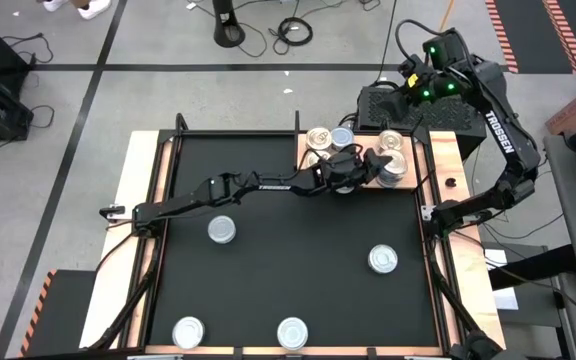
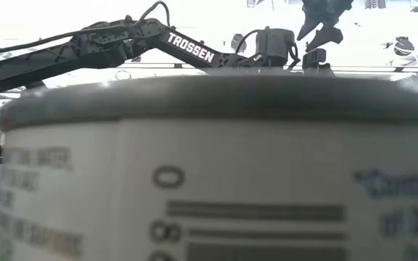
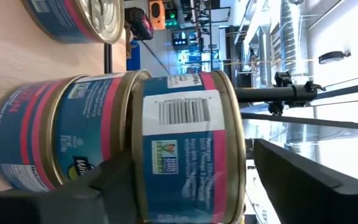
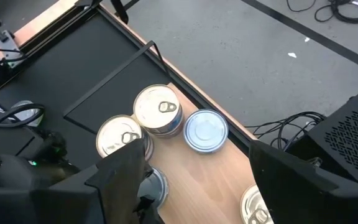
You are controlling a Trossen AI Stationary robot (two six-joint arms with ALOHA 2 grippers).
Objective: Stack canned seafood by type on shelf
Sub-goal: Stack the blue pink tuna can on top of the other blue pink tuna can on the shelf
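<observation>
Where one near can (image 2: 209, 167) fills the low view, shelf hidden (mostly).

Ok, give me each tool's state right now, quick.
Left tool: over the shelf, around a stacked can; open, not gripping.
Right tool: open, holding nothing, above the shelf.

A black ventilated box (image 1: 388, 103) sits beyond the table, with cables (image 1: 293, 30) on the grey floor (image 1: 148, 100).
</observation>
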